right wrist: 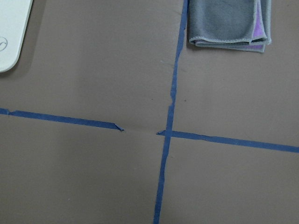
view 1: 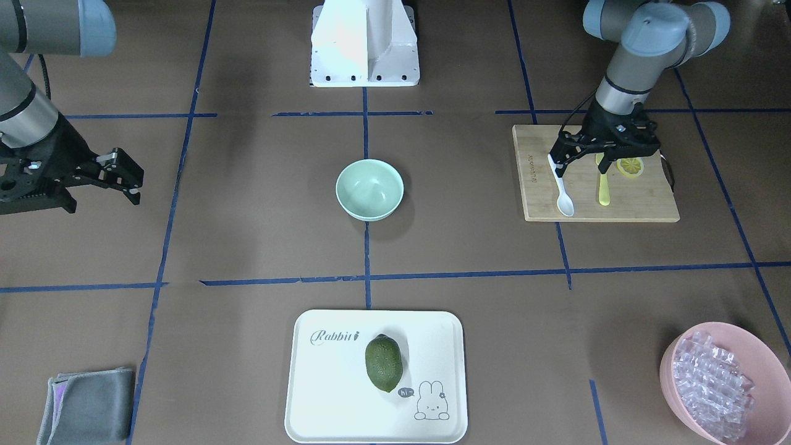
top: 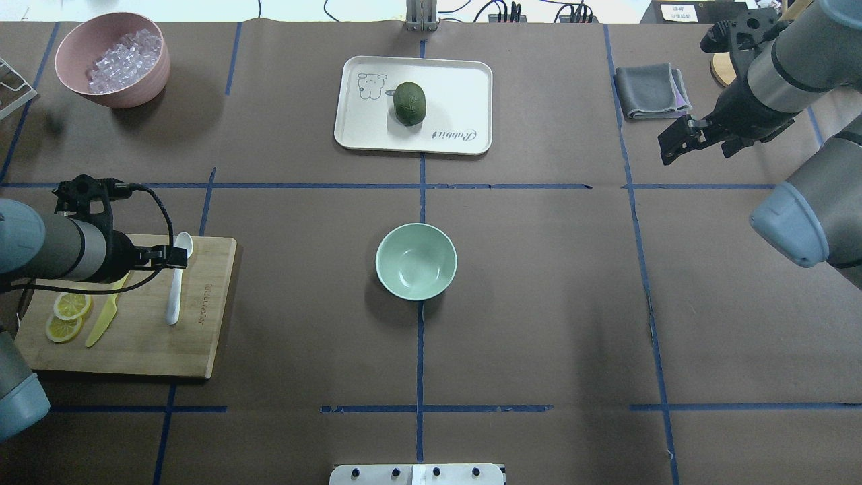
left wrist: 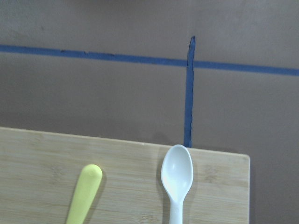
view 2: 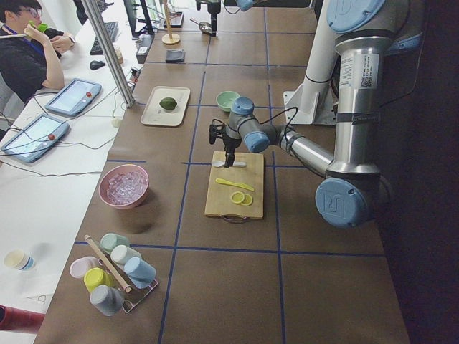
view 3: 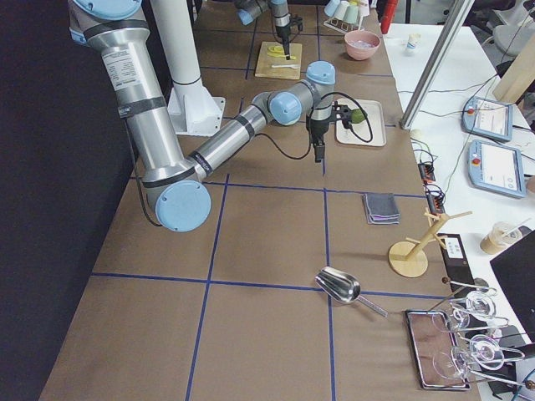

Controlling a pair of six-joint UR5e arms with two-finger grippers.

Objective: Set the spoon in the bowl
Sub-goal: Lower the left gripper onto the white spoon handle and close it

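The white spoon [view 1: 563,201] lies on a wooden cutting board [view 1: 642,204], scoop pointing away from the robot; it also shows in the overhead view [top: 175,289] and the left wrist view [left wrist: 176,176]. My left gripper [view 1: 584,168] hangs open just above the board, over the spoon's handle end and the yellow knife [view 1: 604,188]. It holds nothing. The mint-green bowl [view 1: 369,190] stands empty at the table's middle [top: 415,261]. My right gripper [view 1: 123,176] is open and empty, raised far off on the other side.
Lemon slices [view 1: 631,167] lie on the board beside the knife. A white tray [view 1: 334,395] holds a green fruit [view 1: 383,363]. A pink bowl of ice-like pieces [view 1: 723,380] and a grey cloth [view 1: 86,405] sit at the far corners.
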